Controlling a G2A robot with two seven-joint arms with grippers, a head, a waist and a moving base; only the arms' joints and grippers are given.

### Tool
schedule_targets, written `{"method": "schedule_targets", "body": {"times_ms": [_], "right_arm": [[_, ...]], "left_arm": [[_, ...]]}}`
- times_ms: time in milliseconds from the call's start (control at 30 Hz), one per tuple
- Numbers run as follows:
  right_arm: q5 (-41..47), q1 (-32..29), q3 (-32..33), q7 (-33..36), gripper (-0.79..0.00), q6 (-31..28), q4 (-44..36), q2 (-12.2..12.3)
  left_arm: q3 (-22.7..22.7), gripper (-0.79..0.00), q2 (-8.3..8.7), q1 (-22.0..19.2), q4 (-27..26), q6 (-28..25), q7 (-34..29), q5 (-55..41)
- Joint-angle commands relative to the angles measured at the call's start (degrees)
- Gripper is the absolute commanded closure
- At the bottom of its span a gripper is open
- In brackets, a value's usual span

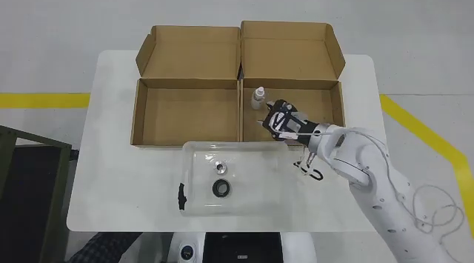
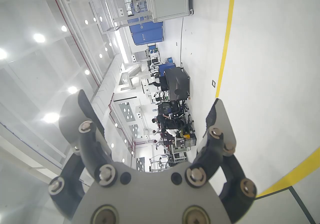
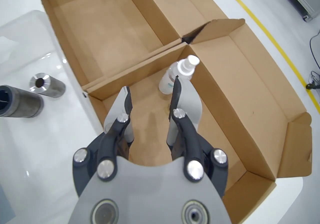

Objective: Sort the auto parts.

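Note:
My right gripper (image 1: pixel 274 121) (image 3: pixel 151 87) hangs open and empty over the right cardboard box (image 1: pixel 339 107) (image 3: pixel 250 100). A small white spray bottle (image 1: pixel 258 98) (image 3: pixel 183 67) stands upright in that box's far left corner, just beyond my fingertips. Nothing lies in the left cardboard box (image 1: pixel 138 111) (image 3: pixel 105 22). In front of the boxes, a clear plastic tray (image 1: pixel 259 181) holds a silver metal cylinder (image 1: pixel 220 167) (image 3: pixel 47 85) and a darker metal sleeve (image 1: pixel 221 187) (image 3: pixel 20 105). My left gripper (image 2: pixel 150 97) is open and points out into the room.
Both boxes have their lids folded back at the far side of the white table (image 1: pixel 118 152). A black strip-like part (image 1: pixel 181 196) sits at the tray's left edge. A small black hook-shaped piece (image 1: pixel 311 170) hangs from my right arm.

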Motion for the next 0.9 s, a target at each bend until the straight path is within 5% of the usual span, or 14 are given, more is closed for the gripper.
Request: {"method": "schedule_targets", "body": {"times_ms": [0, 333, 867], "right_arm": [[-0.7, -2.0, 0.4, -1.0, -0.329, -0.8, -2.7, 0.2], [-4.6, -8.2, -2.7, -6.1, -0.336, -4.6, -9.2, 0.7], [-11.7, -4.4, -12.2, -9.9, -0.336, -5.4, -2.3, -0.7]], "left_arm": [[0.0, -0.785, 0.00, 0.0, 0.0, 0.0, 0.0, 0.0], [0.0, -0.785, 0.00, 0.0, 0.0, 0.0, 0.0, 0.0], [0.0, -0.785, 0.00, 0.0, 0.0, 0.0, 0.0, 0.0]]}}
